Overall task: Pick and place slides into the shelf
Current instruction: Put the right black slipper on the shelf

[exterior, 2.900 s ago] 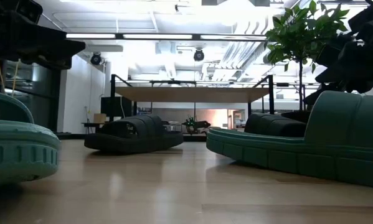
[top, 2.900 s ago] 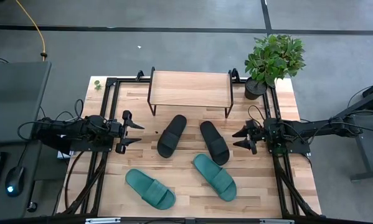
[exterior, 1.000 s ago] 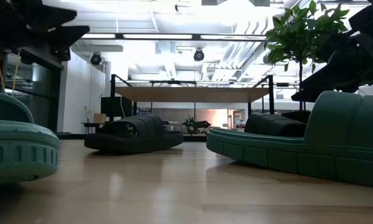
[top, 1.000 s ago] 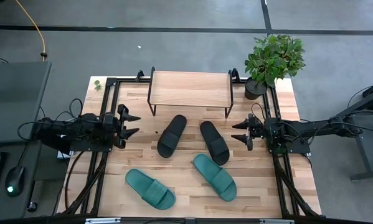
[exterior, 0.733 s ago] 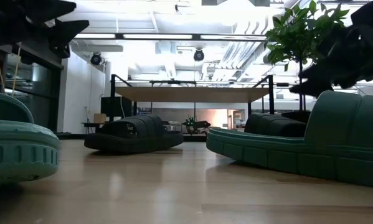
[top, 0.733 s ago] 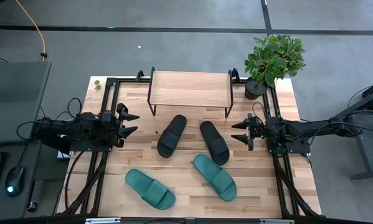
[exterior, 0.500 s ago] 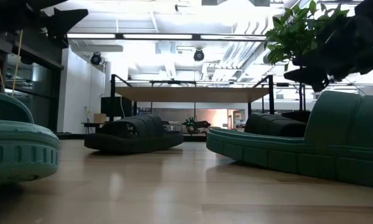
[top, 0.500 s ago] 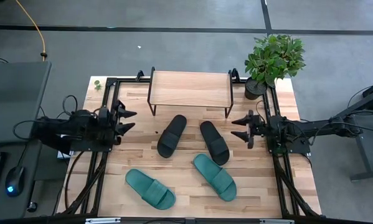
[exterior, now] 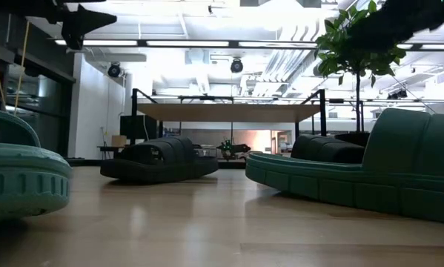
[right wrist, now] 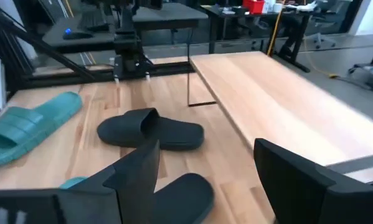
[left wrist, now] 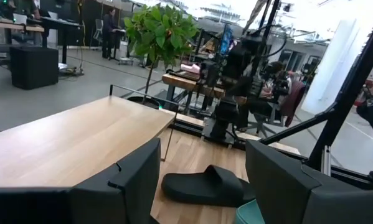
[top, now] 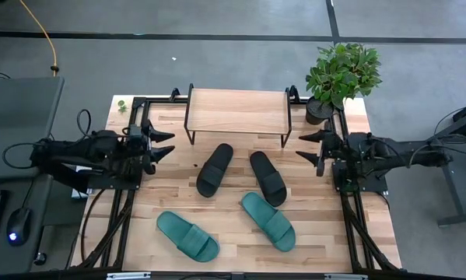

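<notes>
Two black slides [top: 215,169] [top: 268,177] lie sole-down on the table in front of the shelf [top: 237,111]. Two teal slides [top: 187,236] [top: 268,220] lie nearer the front edge. My left gripper [top: 170,143] hangs open in the air at the table's left, left of the shelf's front corner. My right gripper [top: 299,146] hangs open at the right, beside the right black slide. The left wrist view shows the shelf top [left wrist: 68,143] and a black slide [left wrist: 205,186]. The right wrist view shows both black slides [right wrist: 150,130] [right wrist: 186,199] and a teal one [right wrist: 30,127].
A potted plant [top: 338,78] stands at the table's far right corner, next to the shelf. Black frame rails [top: 131,194] [top: 349,210] run along the left and right sides. Bare wood lies between the black slides and the left rail.
Both grippers have risen from near the table, shifted a little toward the far edge and rolled somewhat. The right one has climbed almost out of the low view. Both have stayed open. The slides have not moved.
</notes>
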Motion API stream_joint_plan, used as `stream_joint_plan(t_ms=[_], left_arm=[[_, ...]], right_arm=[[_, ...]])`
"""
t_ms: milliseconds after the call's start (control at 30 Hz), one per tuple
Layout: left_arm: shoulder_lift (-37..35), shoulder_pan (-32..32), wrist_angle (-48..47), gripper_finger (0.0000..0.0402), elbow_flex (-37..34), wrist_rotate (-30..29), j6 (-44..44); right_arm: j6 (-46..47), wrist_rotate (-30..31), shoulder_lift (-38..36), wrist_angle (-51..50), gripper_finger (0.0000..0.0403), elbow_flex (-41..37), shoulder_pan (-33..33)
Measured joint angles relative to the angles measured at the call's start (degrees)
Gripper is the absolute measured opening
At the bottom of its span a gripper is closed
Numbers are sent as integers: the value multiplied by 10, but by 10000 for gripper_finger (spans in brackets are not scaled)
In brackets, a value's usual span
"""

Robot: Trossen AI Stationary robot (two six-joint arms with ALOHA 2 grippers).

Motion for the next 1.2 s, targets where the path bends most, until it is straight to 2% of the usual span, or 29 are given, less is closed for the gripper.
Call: stream_joint_plan(t_ms=[233,367,467,700,933,1200], left_arm=[[17,3,-12,216,16,-17,3],[17,37,-44,216,23,-15,3],[17,77,-62,216,23,-4,-2],[17,181,-70,216,23,116,-14],[17,256,-79,216,23,176,-17],[17,312,-79,216,23,241,-18]], right_arm=[[-25,79,81,-61,252,82,62],[-33,121,137,-89,252,114,103],[-29,177,181,-107,252,137,138],[-24,330,292,-132,252,164,235],[21,467,402,-151,252,179,329],[112,512,511,-158,252,182,385]])
